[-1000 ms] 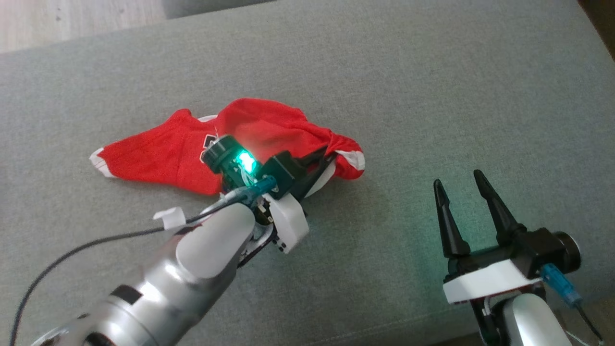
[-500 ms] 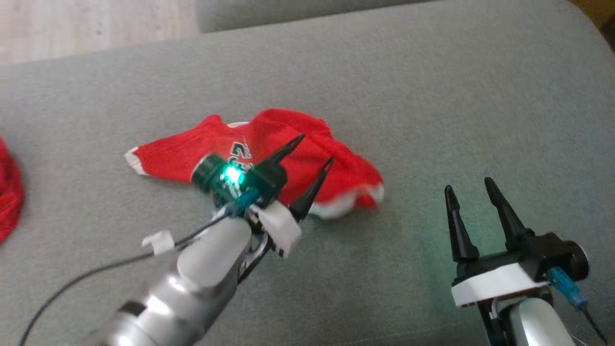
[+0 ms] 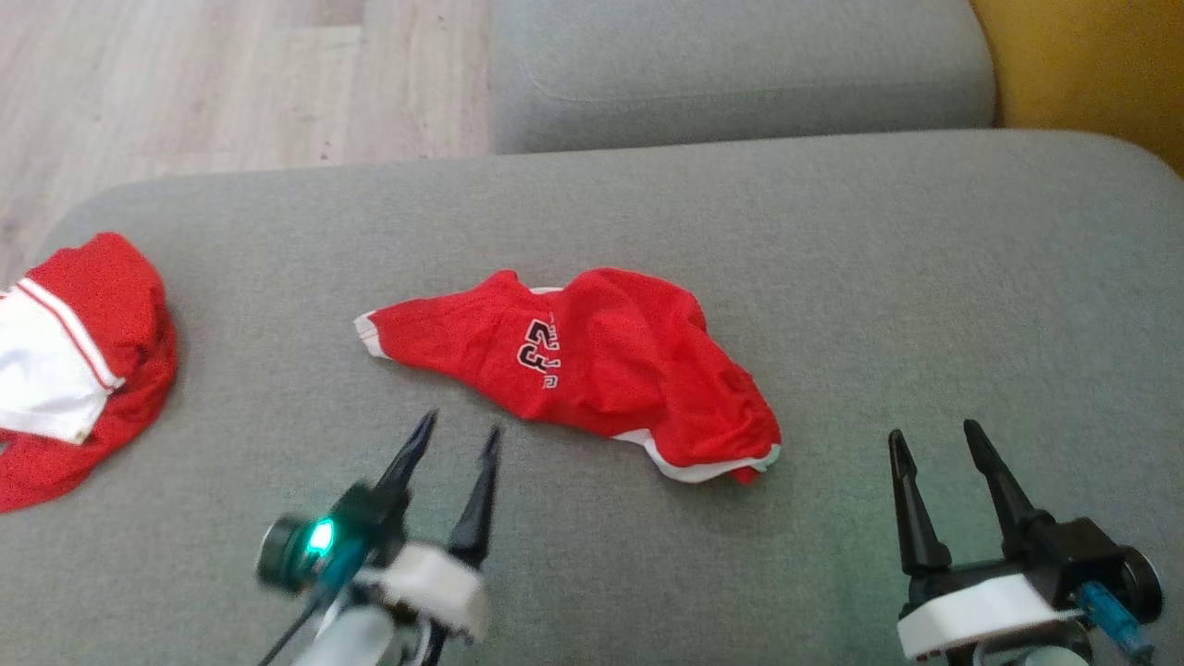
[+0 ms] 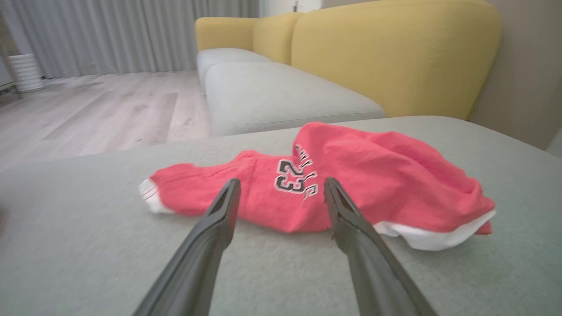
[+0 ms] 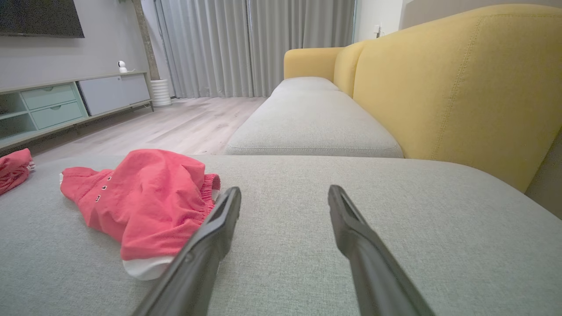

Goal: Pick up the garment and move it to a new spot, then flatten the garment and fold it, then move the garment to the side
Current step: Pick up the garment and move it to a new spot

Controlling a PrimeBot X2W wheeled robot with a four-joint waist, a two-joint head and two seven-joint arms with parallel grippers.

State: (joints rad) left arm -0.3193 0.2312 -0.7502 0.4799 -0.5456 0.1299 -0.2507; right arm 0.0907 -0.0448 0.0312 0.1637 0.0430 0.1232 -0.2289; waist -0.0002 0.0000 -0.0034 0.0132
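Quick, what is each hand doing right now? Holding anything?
Left hand: open, holding nothing, just short of the red garment.
Right hand: open, holding nothing.

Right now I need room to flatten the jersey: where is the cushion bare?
Bare: the wide stretch of grey cushion between the red jersey and the yellow backrest, beyond the right gripper. Crowded: the left end, by the second red garment.
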